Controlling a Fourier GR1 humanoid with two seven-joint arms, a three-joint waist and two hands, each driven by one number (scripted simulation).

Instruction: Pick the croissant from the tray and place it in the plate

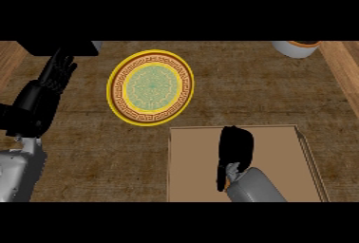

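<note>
Grey metal of the left forearm (10,175) fills the 7 o'clock corner, nearest the lens. From it the left robot hand (45,90) stands up along the 9 o'clock edge, fingers straight and released, resting and holding nothing. Right of it, toward 11 o'clock on the bench (91,156), lies the round yellow plate (151,88) with its patterned rim, nothing on it. At 5 o'clock sits the flat brown tray (280,156), its far left corner close to the plate's lower rim. The right robot hand (236,144) lies over the tray's left half; whether it is clenched, released or grasping anything I cannot tell. Only a small orange-brown bit of the croissant shows, by the wrist; probably the rest is on the tray under that hand. I judge it light, soft and flaky, easily crushed, so best taken across its thick middle, not by the thin tips. A white cup (300,47) stands at 1 o'clock, well apart.
</note>
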